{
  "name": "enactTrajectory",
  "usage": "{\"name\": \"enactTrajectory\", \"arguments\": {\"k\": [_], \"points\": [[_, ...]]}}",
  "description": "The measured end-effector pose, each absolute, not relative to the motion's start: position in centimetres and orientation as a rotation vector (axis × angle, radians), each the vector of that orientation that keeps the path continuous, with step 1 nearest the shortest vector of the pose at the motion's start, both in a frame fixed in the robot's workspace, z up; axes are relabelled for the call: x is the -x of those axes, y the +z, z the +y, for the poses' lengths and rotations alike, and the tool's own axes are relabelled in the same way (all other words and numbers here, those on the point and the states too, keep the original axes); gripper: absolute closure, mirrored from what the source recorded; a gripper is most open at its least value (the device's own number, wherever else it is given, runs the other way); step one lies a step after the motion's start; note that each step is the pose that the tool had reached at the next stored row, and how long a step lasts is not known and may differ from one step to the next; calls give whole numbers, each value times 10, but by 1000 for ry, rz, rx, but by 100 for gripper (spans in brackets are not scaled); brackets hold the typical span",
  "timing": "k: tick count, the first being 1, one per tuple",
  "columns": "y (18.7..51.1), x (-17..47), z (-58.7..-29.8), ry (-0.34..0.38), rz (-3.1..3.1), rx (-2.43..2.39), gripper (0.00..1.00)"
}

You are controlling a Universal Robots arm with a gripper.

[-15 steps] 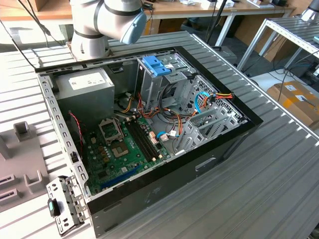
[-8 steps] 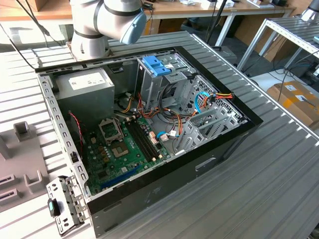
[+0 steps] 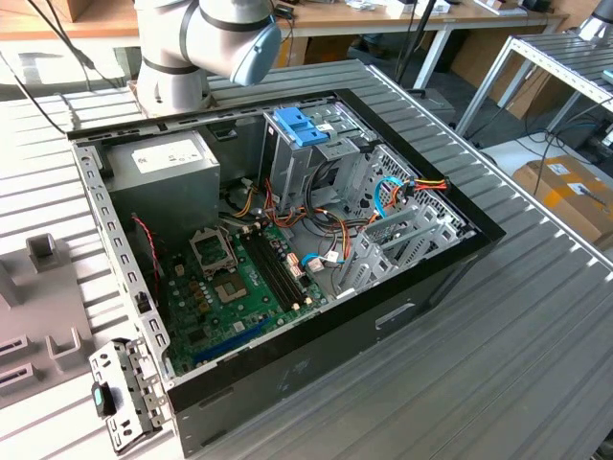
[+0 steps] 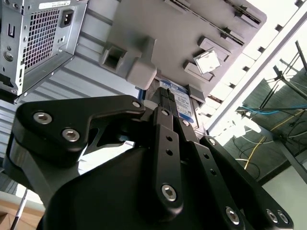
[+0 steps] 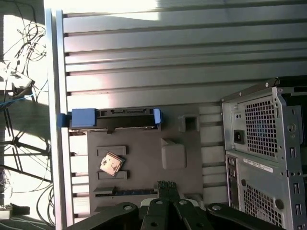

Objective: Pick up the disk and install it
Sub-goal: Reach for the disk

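Disk (image 5: 115, 118) on plate (image 5: 144, 160) beside computer case (image 5: 261, 143)

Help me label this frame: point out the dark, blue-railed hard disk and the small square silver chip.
Dark, blue-railed hard disk (image 5: 115, 120): first wrist view, middle of its dark edge.
Small square silver chip (image 5: 111, 164): first wrist view, centre of its top face.

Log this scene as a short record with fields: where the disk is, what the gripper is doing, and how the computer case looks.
disk: standing on edge at the rim of the grey fixture plate, outside the case, not installed
gripper: jaws together, empty, apart from the disk
computer case: side panel off, motherboard exposed
pale blue tray: on top of the drive cage
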State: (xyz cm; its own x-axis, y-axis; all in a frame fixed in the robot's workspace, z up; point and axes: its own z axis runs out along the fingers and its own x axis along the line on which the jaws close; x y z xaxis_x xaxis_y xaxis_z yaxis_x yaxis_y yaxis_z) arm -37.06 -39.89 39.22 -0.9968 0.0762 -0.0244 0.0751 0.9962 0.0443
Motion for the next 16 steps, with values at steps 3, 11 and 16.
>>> {"name": "enactTrajectory", "arguments": {"k": [3,11,16], "points": [[392,373,-399,68,3112,-118,89],[392,380,-399,67,3113,-118,89],[392,385,-399,68,3112,-118,89]]}}
